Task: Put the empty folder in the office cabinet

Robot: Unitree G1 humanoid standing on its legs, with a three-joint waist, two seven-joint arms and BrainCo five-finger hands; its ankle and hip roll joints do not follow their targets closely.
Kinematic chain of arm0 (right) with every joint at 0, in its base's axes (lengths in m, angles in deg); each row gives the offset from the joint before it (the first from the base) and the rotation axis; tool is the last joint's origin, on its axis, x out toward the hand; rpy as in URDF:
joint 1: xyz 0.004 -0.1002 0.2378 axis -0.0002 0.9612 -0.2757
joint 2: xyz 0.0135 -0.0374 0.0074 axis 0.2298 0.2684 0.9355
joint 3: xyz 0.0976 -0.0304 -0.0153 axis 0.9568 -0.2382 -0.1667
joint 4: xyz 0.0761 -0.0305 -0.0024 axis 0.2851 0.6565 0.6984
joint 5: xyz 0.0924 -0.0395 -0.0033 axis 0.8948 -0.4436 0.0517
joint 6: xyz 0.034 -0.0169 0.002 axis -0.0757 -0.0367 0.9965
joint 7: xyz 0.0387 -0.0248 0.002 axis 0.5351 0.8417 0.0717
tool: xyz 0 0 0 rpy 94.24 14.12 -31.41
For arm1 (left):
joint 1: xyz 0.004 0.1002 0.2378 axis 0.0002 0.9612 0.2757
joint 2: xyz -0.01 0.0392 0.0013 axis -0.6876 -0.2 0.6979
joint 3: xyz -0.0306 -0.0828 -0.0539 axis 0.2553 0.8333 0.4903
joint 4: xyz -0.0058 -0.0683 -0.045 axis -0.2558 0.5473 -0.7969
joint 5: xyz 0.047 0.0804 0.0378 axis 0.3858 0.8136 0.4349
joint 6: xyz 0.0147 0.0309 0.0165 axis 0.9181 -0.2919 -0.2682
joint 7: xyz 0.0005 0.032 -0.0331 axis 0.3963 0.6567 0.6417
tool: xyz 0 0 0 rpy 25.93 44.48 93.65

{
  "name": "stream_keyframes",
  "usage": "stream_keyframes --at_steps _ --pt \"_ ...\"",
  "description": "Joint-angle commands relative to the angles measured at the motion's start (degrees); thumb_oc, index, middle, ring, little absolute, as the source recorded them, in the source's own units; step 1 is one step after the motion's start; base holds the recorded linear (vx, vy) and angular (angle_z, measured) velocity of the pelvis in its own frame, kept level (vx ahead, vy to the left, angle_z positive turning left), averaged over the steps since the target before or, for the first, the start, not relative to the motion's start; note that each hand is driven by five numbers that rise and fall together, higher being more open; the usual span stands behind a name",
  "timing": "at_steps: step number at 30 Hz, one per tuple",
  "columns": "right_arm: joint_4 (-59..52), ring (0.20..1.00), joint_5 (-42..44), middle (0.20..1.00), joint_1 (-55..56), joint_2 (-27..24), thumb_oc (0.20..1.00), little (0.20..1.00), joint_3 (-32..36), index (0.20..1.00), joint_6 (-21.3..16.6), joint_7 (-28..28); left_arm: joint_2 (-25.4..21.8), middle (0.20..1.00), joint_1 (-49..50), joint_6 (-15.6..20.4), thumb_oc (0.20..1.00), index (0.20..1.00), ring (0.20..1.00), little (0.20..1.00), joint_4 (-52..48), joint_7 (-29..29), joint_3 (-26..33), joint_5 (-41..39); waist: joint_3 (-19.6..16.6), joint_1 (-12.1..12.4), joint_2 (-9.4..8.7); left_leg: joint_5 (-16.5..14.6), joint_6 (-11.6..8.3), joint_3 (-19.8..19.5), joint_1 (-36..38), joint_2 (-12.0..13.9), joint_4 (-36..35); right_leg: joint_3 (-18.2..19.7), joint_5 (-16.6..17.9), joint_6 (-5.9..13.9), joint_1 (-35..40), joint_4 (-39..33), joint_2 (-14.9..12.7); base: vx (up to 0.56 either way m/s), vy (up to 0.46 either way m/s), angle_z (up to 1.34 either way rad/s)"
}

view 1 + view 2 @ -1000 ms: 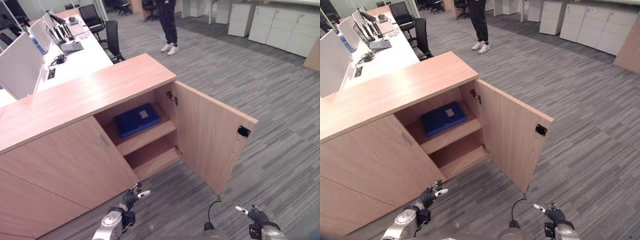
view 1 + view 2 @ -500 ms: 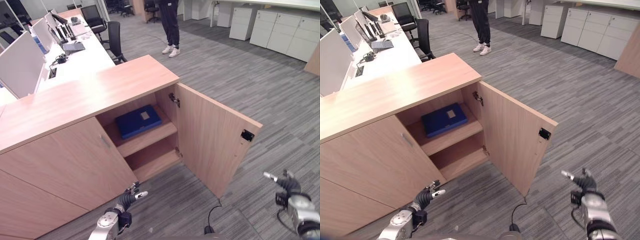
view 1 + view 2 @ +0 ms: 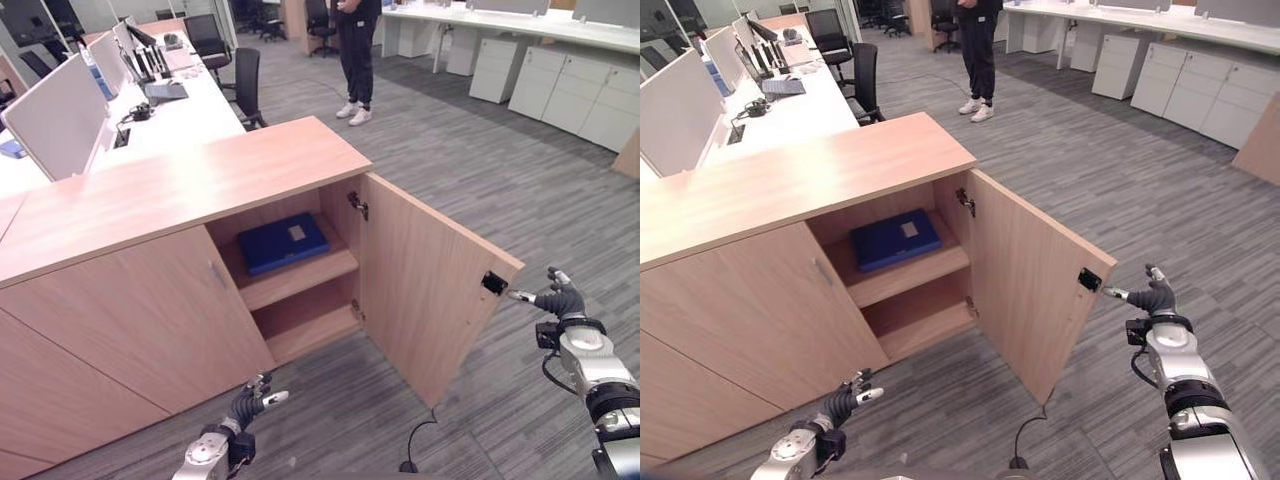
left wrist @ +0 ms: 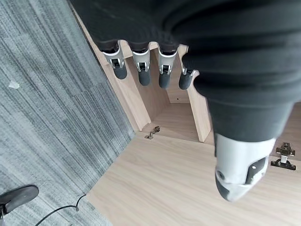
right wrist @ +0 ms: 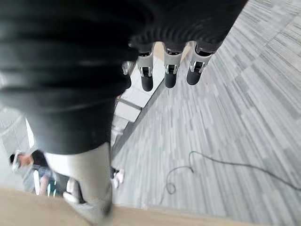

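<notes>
Right hand (image 3: 560, 301) raised (fingers relaxed), beside door (image 3: 430, 285)

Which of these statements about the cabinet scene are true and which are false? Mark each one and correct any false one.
1. The blue folder lies on the upper shelf of the cabinet. True.
2. The cabinet door is closed. False: it stands wide open.
3. The right robot hand is raised beside the door's outer edge, its fingers relaxed and holding nothing. True.
4. The left robot hand is holding the folder. False: it is low in front of the cabinet, open and empty.
5. A person stands on the carpet beyond the cabinet. True.
6. The lower shelf holds a stack of books. False: it looks bare.
</notes>
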Motion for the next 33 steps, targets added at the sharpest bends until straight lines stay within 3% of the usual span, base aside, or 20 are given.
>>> stream_keyframes --at_steps 1,8,14,20,21,33 --pt "3.7 1.000 1.1 1.000 -15.5 7.2 1.000 1.000 -5.4 1.000 -3.7 -2.2 -4.3 1.000 -3.9 1.7 1.000 1.000 1.000 1.000 -2.2 0.0 -2.1 -0.2 0.3 3.8 -3.65 -1.1 0.85 -1.9 -2.1 -2.2 0.7 -4.0 -8.6 1.20 3.9 1.7 -2.3 0.02 0.014 0.06" --pt "7.8 1.000 1.7 1.000 -17.3 11.4 1.000 1.000 -7.5 1.000 -2.6 -2.9 -4.5 1.000 -3.5 1.5 1.000 1.000 1.000 1.000 -2.4 0.3 -2.6 0.0 0.5 5.2 -3.62 -1.0 0.96 -3.1 -2.6 -2.5 0.7 -4.9 -8.6 1.17 4.2 1.4 -2.5 0.01 0.008 0.11" --pt "4.2 1.000 1.9 1.000 -14.7 14.9 1.000 1.000 -8.8 1.000 -2.7 -3.5 -4.0 1.000 -3.5 1.6 1.000 1.000 1.000 1.000 -2.2 1.0 -2.3 0.0 0.6 5.3 -3.56 -1.1 1.08 -3.5 -2.9 -2.7 0.7 -5.1 -8.5 1.26 4.0 1.5 -2.7 0.00 0.001 0.01" --pt "-4.9 1.000 2.5 1.000 -9.1 18.8 1.000 1.000 -10.1 1.000 -3.7 -4.4 -3.4 1.000 -3.9 1.7 1.000 1.000 1.000 1.000 -2.1 1.8 -1.6 1.1 0.7 5.0 -3.45 -1.2 1.19 -3.6 -2.9 -2.8 0.7 -5.4 -8.6 1.27 4.1 1.6 -2.8 0.00 0.006 0.11" --pt "-10.8 1.000 2.5 1.000 -5.5 19.8 1.000 1.000 -10.2 1.000 -4.2 -5.2 -2.9 1.000 -4.0 1.9 1.000 1.000 1.000 1.000 -1.9 2.4 -0.6 1.7 0.8 4.7 -3.44 -1.2 1.20 -3.7 -2.9 -2.9 0.7 -5.4 -8.7 1.33 4.1 1.8 -2.9 -0.02 0.009 0.35" --pt "-27.4 1.000 2.2 1.000 6.1 22.1 1.000 1.000 -12.5 1.000 -5.1 -9.4 -1.7 1.000 -3.6 2.1 1.000 1.000 1.000 1.000 -0.5 3.8 1.8 4.0 0.8 5.2 -3.77 -0.7 0.91 -5.6 -3.7 -2.8 0.7 -7.0 -9.5 1.17 4.3 2.3 -3.1 0.00 0.000 0.17"
